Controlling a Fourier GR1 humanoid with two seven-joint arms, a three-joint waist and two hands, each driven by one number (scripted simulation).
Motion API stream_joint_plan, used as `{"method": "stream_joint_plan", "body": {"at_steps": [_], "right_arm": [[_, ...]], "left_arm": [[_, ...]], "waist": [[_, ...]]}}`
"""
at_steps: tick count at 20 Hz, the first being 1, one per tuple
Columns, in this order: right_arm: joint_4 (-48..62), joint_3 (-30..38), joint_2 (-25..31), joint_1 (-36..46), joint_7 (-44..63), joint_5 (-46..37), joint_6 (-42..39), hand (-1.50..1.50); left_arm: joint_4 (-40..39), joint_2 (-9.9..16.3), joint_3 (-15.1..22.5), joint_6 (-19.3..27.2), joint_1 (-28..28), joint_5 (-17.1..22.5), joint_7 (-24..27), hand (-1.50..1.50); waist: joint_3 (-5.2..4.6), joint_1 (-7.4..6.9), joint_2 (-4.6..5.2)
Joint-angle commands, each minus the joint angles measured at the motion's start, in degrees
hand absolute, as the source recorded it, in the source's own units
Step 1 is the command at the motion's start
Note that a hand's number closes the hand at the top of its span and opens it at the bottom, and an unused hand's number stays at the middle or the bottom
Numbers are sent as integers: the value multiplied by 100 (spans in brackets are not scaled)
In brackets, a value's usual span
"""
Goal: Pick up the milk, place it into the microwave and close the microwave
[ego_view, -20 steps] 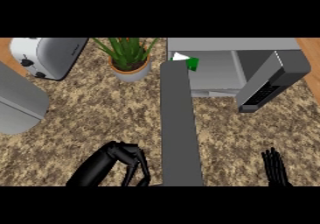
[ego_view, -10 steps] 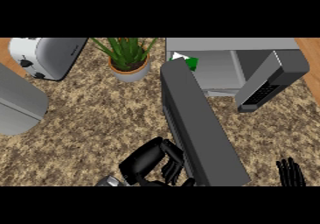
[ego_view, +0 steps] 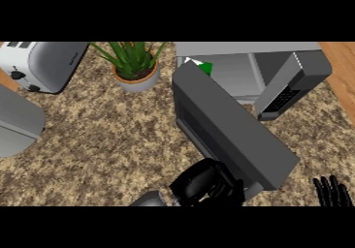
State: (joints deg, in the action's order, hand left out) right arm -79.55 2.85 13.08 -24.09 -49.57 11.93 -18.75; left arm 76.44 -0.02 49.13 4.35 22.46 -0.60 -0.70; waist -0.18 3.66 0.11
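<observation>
**Door swinging shut, milk already inside**

The milk (ego_view: 203, 67) sat in the microwave (ego_view: 241, 72), at the left of its open cavity near the counter's back edge, its green-and-white top just showing past the door's far end. So the carry looked done, and the step in hand was the closing. The left hand (ego_view: 205, 183) was low at the counter's front edge, fingers curled, pressed against the outer end of the microwave door (ego_view: 231, 131). I could not tell whether it gripped the door or merely shoved it; nothing showed held in it. The right hand (ego_view: 332, 191) rested at the front right corner, fingers straight and pointing up.

Against the frame half a second before, the door had swung round, showing more of its broad face and slanting from the cavity's left side toward the front right. The left hand had moved right with it. The milk stayed put.

Next, by my reading, the hand needed to keep sweeping the door's free end rightward and back toward the microwave's front until it met the body, without sliding off the edge.
</observation>
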Motion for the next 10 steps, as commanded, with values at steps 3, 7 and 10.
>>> {"method": "stream_joint_plan", "body": {"at_steps": [3,7,10], "right_arm": [[-767,-207,212,32,75,358,-572,-150],[-1335,-400,286,-126,233,468,-571,-150],[-1468,-400,441,-215,354,473,-507,-150]], "left_arm": [[-886,1,716,900,743,872,-196,150],[-1105,2,631,1484,1046,1435,162,150],[-1089,2,460,1845,1223,1847,624,-150]], "waist": [[5,308,73],[-6,490,103],[-16,711,156]]}}
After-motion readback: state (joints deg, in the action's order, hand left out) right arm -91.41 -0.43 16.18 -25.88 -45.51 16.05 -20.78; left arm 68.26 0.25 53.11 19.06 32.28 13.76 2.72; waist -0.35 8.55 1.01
